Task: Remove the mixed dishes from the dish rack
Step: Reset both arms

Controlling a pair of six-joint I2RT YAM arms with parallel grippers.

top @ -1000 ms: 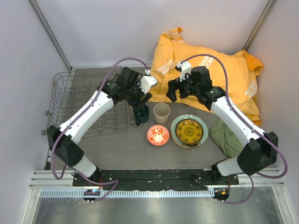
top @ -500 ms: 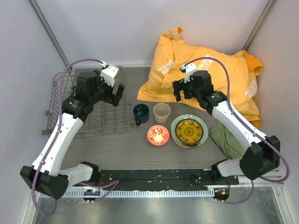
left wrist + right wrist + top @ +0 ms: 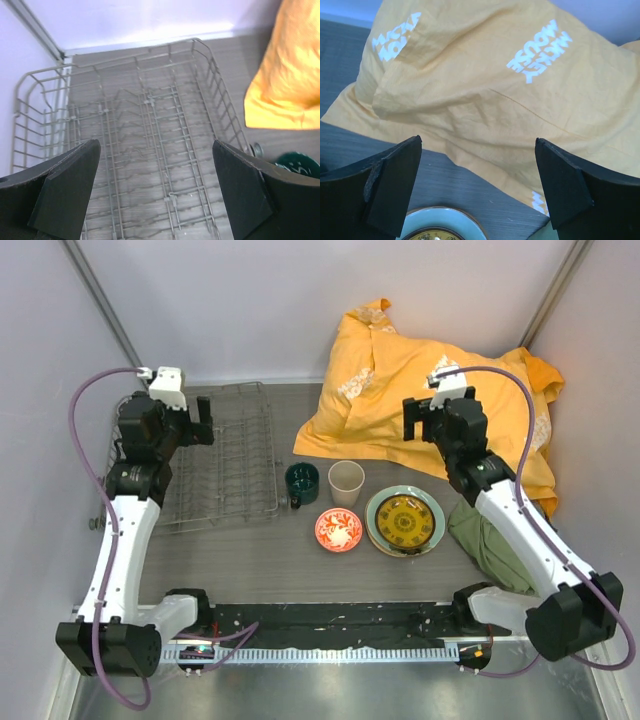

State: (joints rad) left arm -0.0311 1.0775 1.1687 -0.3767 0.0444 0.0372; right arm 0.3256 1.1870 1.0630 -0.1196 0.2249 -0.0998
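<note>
The grey wire dish rack (image 3: 215, 455) stands at the left with no dish in it; it fills the left wrist view (image 3: 150, 125). On the table to its right stand the dark green mug (image 3: 301, 483), the beige cup (image 3: 346, 482) and the white-and-red bowl (image 3: 338, 529). The yellow-and-dark plate (image 3: 404, 519) lies on the pale green plate (image 3: 375, 512). My left gripper (image 3: 165, 430) hangs open and empty above the rack's left part (image 3: 157, 195). My right gripper (image 3: 440, 430) is open and empty above the orange cloth's front edge (image 3: 477, 190), behind the plates (image 3: 445, 217).
A large crumpled orange cloth (image 3: 430, 390) covers the back right of the table. A green cloth (image 3: 490, 535) lies right of the plates. Walls close in the left, back and right. The mug's rim shows at the left wrist view's right edge (image 3: 297, 162).
My left arm has swung back left over the rack. My right arm has drawn back to the right.
</note>
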